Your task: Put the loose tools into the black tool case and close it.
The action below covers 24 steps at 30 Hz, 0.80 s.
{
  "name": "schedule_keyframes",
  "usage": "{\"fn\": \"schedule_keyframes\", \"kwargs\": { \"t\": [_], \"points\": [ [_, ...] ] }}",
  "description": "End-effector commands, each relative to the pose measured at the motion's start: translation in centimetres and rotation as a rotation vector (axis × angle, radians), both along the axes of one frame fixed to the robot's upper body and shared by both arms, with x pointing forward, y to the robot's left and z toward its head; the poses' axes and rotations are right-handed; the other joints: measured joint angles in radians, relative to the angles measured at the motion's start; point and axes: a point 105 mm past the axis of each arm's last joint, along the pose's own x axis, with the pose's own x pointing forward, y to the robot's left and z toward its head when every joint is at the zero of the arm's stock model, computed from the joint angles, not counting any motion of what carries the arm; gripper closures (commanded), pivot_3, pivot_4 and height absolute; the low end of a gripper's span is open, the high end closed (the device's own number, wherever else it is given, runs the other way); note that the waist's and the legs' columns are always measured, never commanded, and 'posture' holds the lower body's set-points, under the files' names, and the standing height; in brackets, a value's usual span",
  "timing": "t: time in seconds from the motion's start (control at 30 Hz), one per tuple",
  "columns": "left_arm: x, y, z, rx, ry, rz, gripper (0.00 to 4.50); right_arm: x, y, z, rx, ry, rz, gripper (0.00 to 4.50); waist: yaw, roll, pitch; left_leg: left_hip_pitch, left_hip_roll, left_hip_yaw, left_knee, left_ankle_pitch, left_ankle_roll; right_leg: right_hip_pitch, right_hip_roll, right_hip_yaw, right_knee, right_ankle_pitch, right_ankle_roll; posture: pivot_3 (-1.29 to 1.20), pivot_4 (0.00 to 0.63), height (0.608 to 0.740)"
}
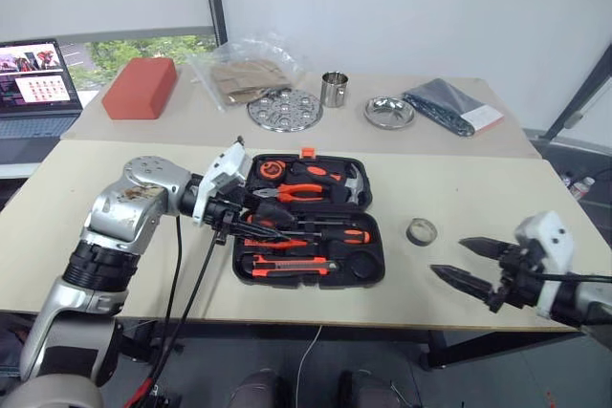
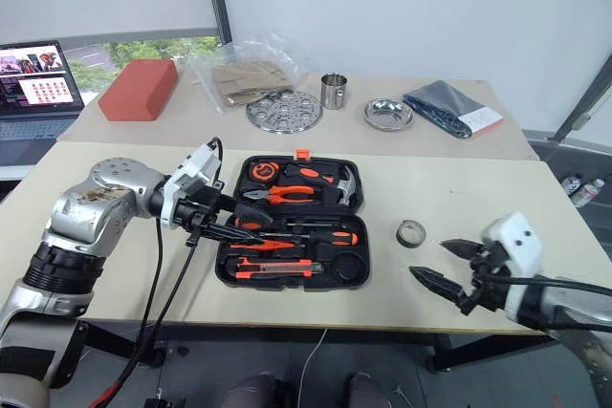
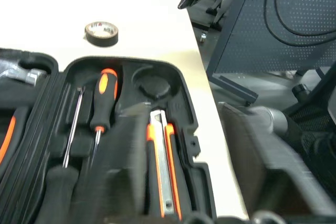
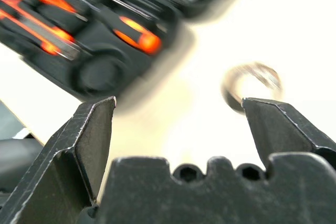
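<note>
right end effector (image 1: 469, 260): near edge of the desk (image 1: 478, 193), two black pointed fingers spread wide apart, nothing in them, touching nothing
left end effector (image 2: 228, 222): black fingers over the left end of the case, looks part open but it's blurry so can't really tell; not obviously holding anything
case (image 1: 308, 220): black moulded plastic, rounded corners, lying open mid-desk, little orange latch on the far edge
in the case: orange-and-black tools sitting in shaped recesses, utility knife (image 1: 287, 267) in the near row, screwdrivers (image 1: 320, 231) above it, pliers (image 1: 292, 193) and hammer (image 1: 354, 182) in the far row, one round recess unfilled near the right corner
tape ring (image 1: 422, 231): small, grey, flat on the desk just right of the case, near the right end effector's fingertips, well apart from the left end effector
far desk: red block (image 1: 141, 87), crinkly clear bag (image 1: 244, 69), round steel dish (image 1: 285, 109), steel cup (image 1: 334, 89), steel bowl (image 1: 389, 112), dark pouch (image 1: 451, 105), laptop (image 1: 36, 88) far left
</note>
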Motion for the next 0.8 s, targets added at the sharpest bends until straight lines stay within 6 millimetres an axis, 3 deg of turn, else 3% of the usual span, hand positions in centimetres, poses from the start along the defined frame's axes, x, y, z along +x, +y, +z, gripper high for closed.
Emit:
{"fn": "schedule_keyframes", "kwargs": {
  "t": [0.03, 0.1, 0.47, 0.63, 0.8],
  "points": [
    [-0.4, -0.4, 1.2, -0.039, -0.064, -0.019, 0.56, 1.1, -0.3, 0.3, -0.058, -0.04, 0.018, 0.0, -0.007, 0.0, 0.0, 0.0, 0.0, 0.0, 0.0, 0.0, 0.0, 0.0, 0.0, 0.001, 0.0, 0.0, 0.0, 0.0, 0.15, 0.734],
    [-0.5, -0.4, 1.1, -0.035, -0.066, -0.018, 0.01, 2.1, 0.1, -0.1, -0.076, -0.042, 0.03, 0.0, -0.013, 0.0, 0.0, 0.001, 0.0, 0.0, 0.0, 0.0, 0.0, 0.0, 0.0, 0.001, 0.0, 0.0, 0.0, 0.0, 0.15, 0.734],
    [-1.2, -0.5, -0.2, 0.035, -0.097, -0.008, 0.01, 8.9, 2.5, -3.3, -0.258, -0.05, 0.107, 0.0, -0.011, 0.002, 0.001, 0.0, 0.0, 0.001, 0.001, 0.001, -0.001, -0.002, 0.0, 0.002, 0.001, 0.001, -0.002, 0.0, 0.15, 0.734],
    [-1.1, -0.4, -0.3, 0.042, -0.104, 0.008, 0.0, 10.6, 3.1, -3.9, -0.273, -0.05, 0.128, 1.33, -0.011, 0.002, 0.001, -0.001, 0.0, 0.001, 0.001, 0.001, -0.001, -0.002, 0.0, 0.0, 0.001, 0.001, -0.001, 0.0, 0.15, 0.734],
    [-1.0, 0.0, -0.7, 0.062, -0.109, 0.022, 0.0, 10.6, 3.2, -4.3, -0.28, -0.038, 0.148, 3.1, -0.014, 0.002, 0.001, -0.001, 0.0, 0.001, 0.001, 0.001, -0.001, -0.002, 0.0, 0.0, 0.001, 0.0, -0.001, 0.0, 0.15, 0.734]
  ]
}}
